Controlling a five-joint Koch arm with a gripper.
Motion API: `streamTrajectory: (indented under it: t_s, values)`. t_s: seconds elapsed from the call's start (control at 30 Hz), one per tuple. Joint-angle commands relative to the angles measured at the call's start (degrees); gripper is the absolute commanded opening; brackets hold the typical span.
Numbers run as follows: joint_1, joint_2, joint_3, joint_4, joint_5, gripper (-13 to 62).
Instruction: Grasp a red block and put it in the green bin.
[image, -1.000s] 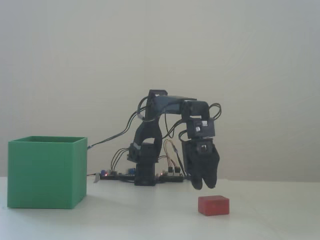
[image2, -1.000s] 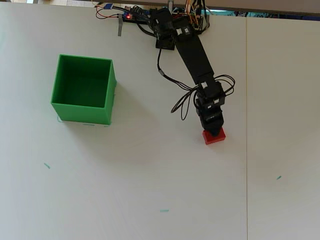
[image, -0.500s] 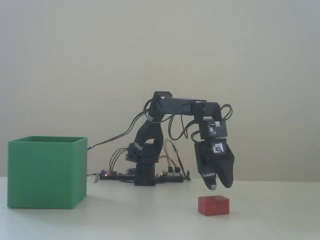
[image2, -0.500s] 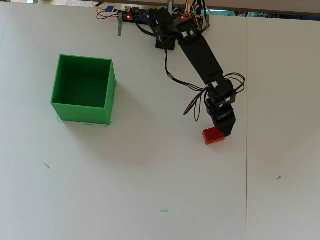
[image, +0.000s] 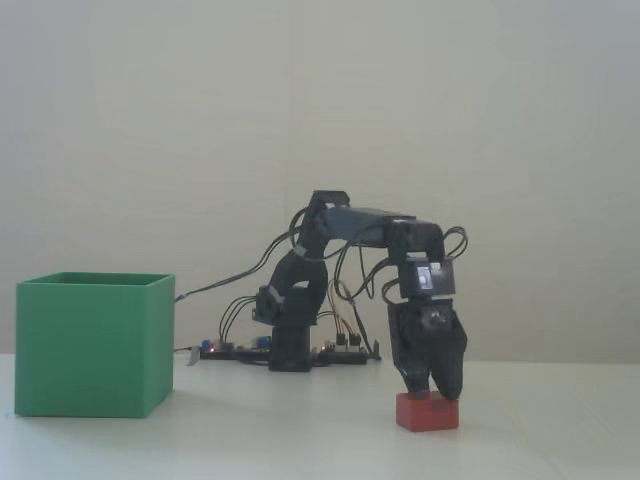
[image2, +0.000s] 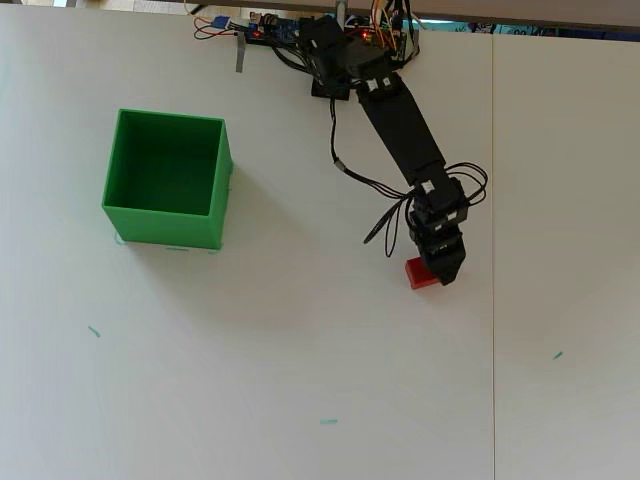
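Observation:
The red block (image: 428, 414) lies on the white table right of the arm's base; from overhead only its left part (image2: 414, 273) shows, the rest hidden under the gripper. My gripper (image: 430, 392) (image2: 444, 271) points straight down onto the block, its tips at the block's top edge. In the fixed view a small gap shows between the two fingers, so it stands open, with no closed hold on the block. The green bin (image: 90, 350) (image2: 165, 229) stands far left of the block, upright and open-topped, its inside looking bare from overhead.
The arm's base and a circuit board with loose wires (image: 270, 350) (image2: 268, 30) sit at the table's far edge. A seam in the table (image2: 493, 330) runs just right of the block. Small green marks (image2: 93, 331) dot the surface.
The gripper has swung slightly right and come down, from hovering above and behind the block to resting over its top. The block and the bin have not moved.

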Motion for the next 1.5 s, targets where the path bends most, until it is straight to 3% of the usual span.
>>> streamTrajectory:
  t_s: [0.0, 0.23, 0.37, 0.73, 0.83, 0.93, 1.17, 1.47]
  values:
    - [0.35, 0.35, -4.92, -0.18, 0.18, 33.9]
    - [0.35, -0.53, -4.92, -1.14, 0.18, 33.4]
    - [1.14, -1.41, -4.57, -2.72, -0.44, 27.1]
    - [3.78, -2.99, 2.64, -11.69, -1.41, 32.3]
    - [3.52, -2.99, 5.1, -11.6, -1.23, 27.1]
    - [4.57, -2.99, 5.1, -11.78, 0.79, 3.3]
    - [5.98, -1.67, 4.31, -11.34, 1.32, 3.5]
    - [8.09, 19.34, 2.64, -8.96, 3.43, 3.6]
